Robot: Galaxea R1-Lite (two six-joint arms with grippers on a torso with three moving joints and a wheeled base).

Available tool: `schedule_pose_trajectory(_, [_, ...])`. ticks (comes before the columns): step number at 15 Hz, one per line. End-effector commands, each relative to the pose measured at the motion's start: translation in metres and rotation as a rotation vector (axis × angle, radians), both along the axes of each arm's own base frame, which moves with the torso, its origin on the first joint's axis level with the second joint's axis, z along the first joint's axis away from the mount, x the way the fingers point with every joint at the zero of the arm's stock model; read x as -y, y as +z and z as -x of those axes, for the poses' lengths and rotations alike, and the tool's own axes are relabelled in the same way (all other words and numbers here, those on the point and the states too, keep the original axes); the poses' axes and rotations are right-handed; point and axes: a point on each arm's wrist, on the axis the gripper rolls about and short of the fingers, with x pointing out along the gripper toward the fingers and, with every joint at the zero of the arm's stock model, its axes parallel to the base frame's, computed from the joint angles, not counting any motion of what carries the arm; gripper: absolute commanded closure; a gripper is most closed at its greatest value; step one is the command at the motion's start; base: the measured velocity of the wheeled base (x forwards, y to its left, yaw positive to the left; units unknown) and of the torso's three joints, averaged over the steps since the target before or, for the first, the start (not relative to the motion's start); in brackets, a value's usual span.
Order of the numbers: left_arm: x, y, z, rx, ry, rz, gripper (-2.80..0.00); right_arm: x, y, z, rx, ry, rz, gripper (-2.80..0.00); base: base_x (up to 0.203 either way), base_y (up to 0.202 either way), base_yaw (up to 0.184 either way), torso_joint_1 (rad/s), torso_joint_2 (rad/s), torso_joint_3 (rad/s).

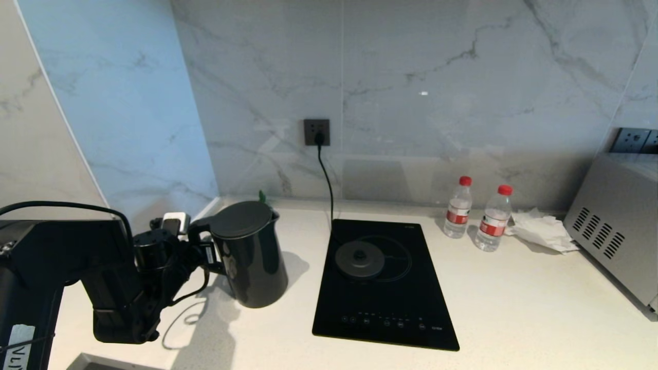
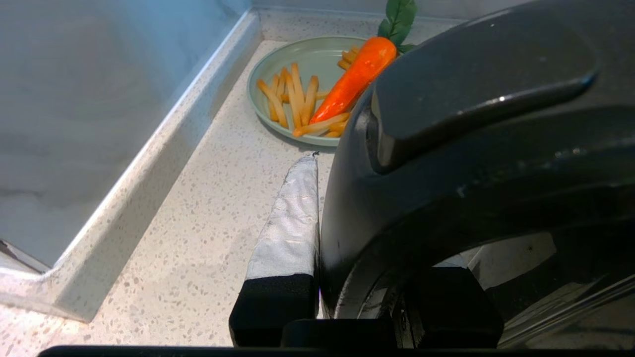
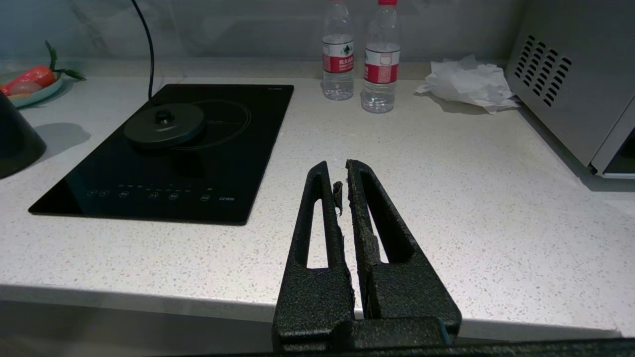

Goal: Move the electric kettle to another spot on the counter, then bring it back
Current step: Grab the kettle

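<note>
The electric kettle (image 1: 252, 257), tall, glossy and black, stands on the white counter (image 1: 514, 308) left of the cooktop, off its base disc (image 1: 360, 258). Its loop handle faces my left arm. My left gripper (image 1: 203, 252) is shut on that handle: in the left wrist view the taped finger (image 2: 292, 218) presses against one side of the handle (image 2: 446, 173), and the other finger sits behind it. My right gripper (image 3: 338, 171) hangs shut and empty over the counter's front edge. The kettle's foot (image 3: 15, 139) shows at the edge of the right wrist view.
A black cooktop (image 1: 385, 318) carries the corded base disc, plugged into a wall socket (image 1: 316, 132). Two water bottles (image 1: 457, 208) (image 1: 494, 218), crumpled tissue (image 1: 540, 228) and a grey appliance (image 1: 617, 226) stand at the right. A green plate (image 2: 258, 74) with a carrot (image 2: 354, 79) sits behind the kettle.
</note>
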Motion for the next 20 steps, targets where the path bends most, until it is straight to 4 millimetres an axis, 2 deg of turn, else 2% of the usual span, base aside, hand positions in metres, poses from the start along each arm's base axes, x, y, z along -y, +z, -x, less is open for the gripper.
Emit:
schedule_pose_trajectory(1, [0.001,0.006,0.002,0.016,0.002,0.015,0.0,0.0,0.0,0.0,0.001,0.0,0.001,0.0,0.0,0.0,0.0,0.0,0.0,0.0])
schedule_pose_trajectory(5, [0.005,0.025,0.005,0.065,-0.006,0.017,0.0,0.0,0.0,0.0,0.001,0.0,0.001,0.0,0.0,0.0,0.0,0.0,0.0,0.0])
schedule_pose_trajectory(11, [0.02,0.042,0.011,0.097,-0.047,0.029,0.0,0.0,0.0,0.0,0.0,0.0,0.001,0.0,0.0,0.0,0.0,0.0,0.0,0.0])
schedule_pose_trajectory(15, [0.04,0.041,0.012,0.082,-0.074,0.027,0.0,0.0,0.0,0.0,0.001,0.0,0.001,0.0,0.0,0.0,0.0,0.0,0.0,0.0])
schedule_pose_trajectory(20, [0.075,0.04,0.016,0.053,-0.118,0.02,0.0,0.0,0.0,0.0,0.0,0.0,0.001,0.0,0.0,0.0,0.0,0.0,0.0,0.0])
